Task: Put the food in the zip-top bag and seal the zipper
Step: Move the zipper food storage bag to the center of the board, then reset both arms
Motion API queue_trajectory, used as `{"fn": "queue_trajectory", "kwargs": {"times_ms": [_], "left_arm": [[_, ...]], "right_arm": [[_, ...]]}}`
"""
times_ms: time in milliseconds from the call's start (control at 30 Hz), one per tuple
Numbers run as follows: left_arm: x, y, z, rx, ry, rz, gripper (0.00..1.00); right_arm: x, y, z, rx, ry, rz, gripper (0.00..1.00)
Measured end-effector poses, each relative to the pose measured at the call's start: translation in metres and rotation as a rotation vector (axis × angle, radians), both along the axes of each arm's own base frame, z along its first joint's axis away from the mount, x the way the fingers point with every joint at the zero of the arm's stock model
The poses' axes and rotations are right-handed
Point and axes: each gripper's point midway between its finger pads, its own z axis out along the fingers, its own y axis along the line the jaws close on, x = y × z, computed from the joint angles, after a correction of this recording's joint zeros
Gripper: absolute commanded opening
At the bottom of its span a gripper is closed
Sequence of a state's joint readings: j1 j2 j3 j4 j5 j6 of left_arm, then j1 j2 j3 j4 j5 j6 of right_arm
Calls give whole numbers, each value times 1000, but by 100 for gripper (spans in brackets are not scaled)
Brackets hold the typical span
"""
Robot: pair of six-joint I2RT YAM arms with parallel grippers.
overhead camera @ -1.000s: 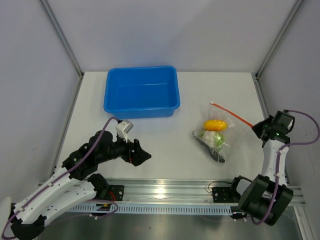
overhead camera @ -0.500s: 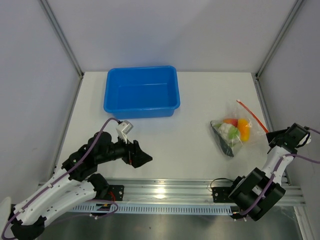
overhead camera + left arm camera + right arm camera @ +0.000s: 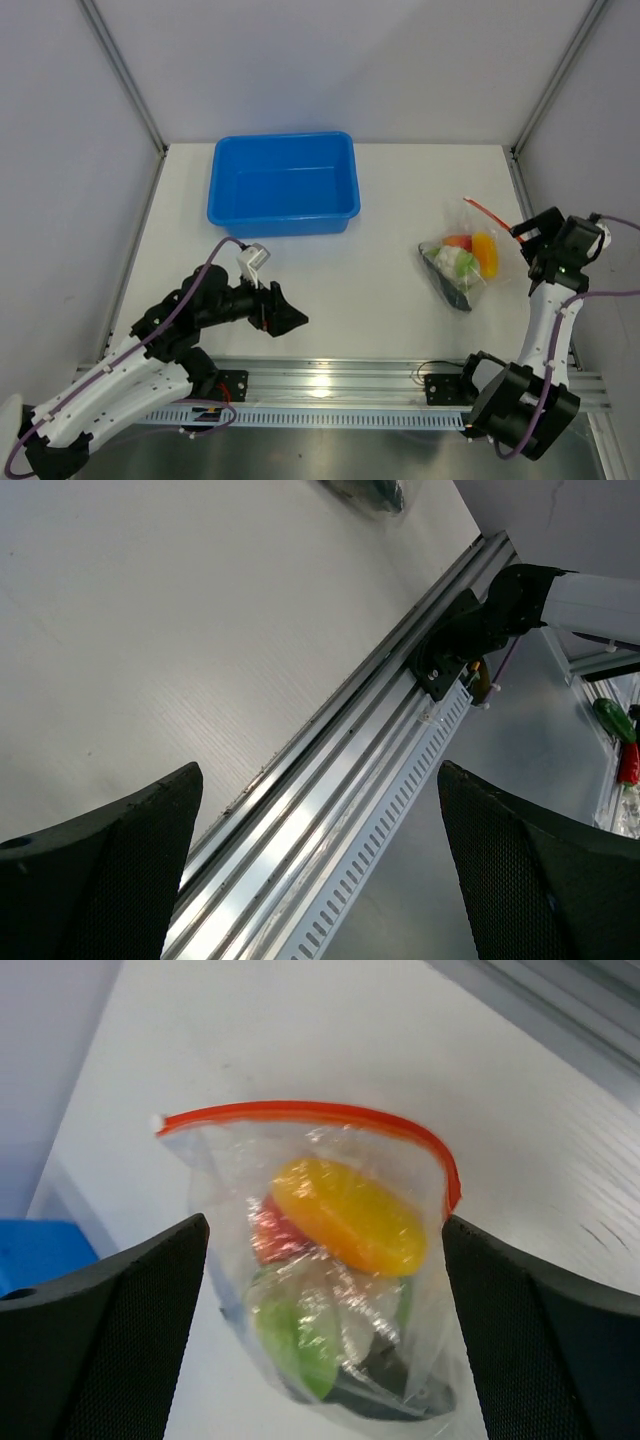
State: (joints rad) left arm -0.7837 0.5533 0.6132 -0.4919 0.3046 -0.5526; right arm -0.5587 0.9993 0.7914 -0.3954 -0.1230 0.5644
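Observation:
The clear zip-top bag (image 3: 460,264) lies on the white table at the right. It holds the food: an orange piece (image 3: 350,1215), a red piece (image 3: 268,1236), green-and-white cauliflower (image 3: 310,1325) and a dark piece (image 3: 405,1398). Its red-orange zipper (image 3: 300,1111) shows as one curved line at the bag's far end. My right gripper (image 3: 528,248) is open just right of the bag, and its fingers (image 3: 110,1330) stand apart from the plastic. My left gripper (image 3: 286,312) is open with nothing in it, well above the table's near edge, far from the bag.
A blue tub (image 3: 283,183) stands at the back of the table, left of centre. An aluminium rail (image 3: 330,380) runs along the near edge, below the left gripper (image 3: 320,770). Grey walls close in both sides, and the right one is near my right arm.
The right gripper has opened and let go of the bag, which moved right across the table while it was held. The gripper then drew back toward the bag. The left arm barely moved.

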Motion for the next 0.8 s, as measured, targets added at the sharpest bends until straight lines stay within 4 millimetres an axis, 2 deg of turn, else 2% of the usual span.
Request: {"fn": "queue_trajectory", "kwargs": {"times_ms": [100, 233, 333, 467, 600, 667, 800], "left_arm": [[0, -2, 1, -6, 4, -4, 100], [1, -2, 1, -9, 6, -2, 100], [1, -3, 1, -12, 13, 2, 99], [2, -5, -2, -17, 25, 9, 99], [5, -6, -6, -22, 39, 24, 100], [6, -7, -8, -25, 45, 30, 99], [7, -10, -13, -43, 64, 42, 99]], "right_arm": [[18, 22, 38, -91, -39, 77, 99], [39, 81, 91, -172, -134, 254, 99], [42, 123, 109, -202, -144, 365, 99], [26, 175, 87, -215, -91, 518, 99], [-16, 227, 45, -216, 10, 682, 99], [-37, 245, 23, -196, 64, 737, 100], [-68, 255, -21, -133, 160, 751, 99]]}}
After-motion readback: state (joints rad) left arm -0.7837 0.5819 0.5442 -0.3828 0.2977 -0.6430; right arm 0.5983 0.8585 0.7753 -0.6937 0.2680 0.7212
